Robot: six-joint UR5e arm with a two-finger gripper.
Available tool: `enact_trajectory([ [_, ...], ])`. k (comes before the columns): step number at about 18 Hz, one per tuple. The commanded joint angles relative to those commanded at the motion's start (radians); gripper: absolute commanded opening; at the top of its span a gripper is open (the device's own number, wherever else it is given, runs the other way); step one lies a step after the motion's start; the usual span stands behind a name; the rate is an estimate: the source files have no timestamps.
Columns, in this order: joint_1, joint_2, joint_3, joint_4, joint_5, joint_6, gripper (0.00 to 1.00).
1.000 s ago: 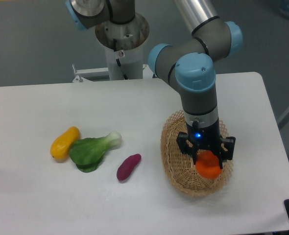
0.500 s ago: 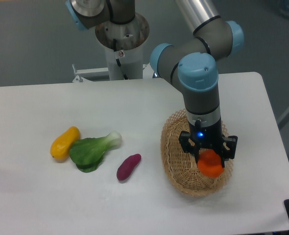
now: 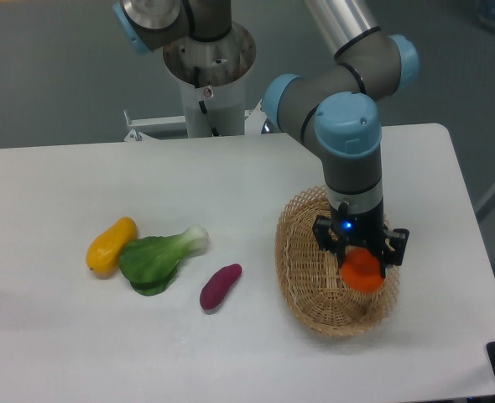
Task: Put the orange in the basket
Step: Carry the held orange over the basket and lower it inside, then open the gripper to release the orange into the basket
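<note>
Presently the small round bright-orange fruit point(image 3: 362, 270) sits pinched between the black fingers of the pincer point(image 3: 362, 262), held over the inner right portion of the oval light-tan woven wicker basket point(image 3: 302, 260). Whether the orange touches the basket floor cannot be determined. Basket rests on the white counter point(image 3: 54, 201). Well apart to the left lie a purple oblong vegetable point(image 3: 220, 286), a green leafy bok choy point(image 3: 157, 259) and an elongated yellow-orange fruit point(image 3: 111, 244), the latter two touching.
</note>
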Motion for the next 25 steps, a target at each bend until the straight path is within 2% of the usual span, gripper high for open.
enact_trajectory([
  [3, 0.014, -0.018, -0.017, 0.0, 0.0, 0.033, 0.65],
  [5, 0.013, -0.026, -0.073, 0.0, 0.0, 0.027, 0.65],
  [7, 0.009, -0.026, -0.098, 0.0, -0.018, 0.005, 0.65],
  [11, 0.011, -0.031, -0.114, -0.002, -0.149, -0.136, 0.65],
  [19, 0.009, -0.043, -0.118, -0.003, -0.156, -0.137, 0.67],
  [21, 0.009, -0.046, -0.118, -0.002, -0.155, -0.139, 0.71],
  [22, 0.009, -0.048, -0.118, -0.002, -0.155, -0.136, 0.76],
  [24, 0.009, -0.048, -0.117, 0.0, -0.153, -0.137, 0.95],
  [25, 0.009, -0.045, -0.112, 0.0, -0.153, -0.139, 1.0],
])
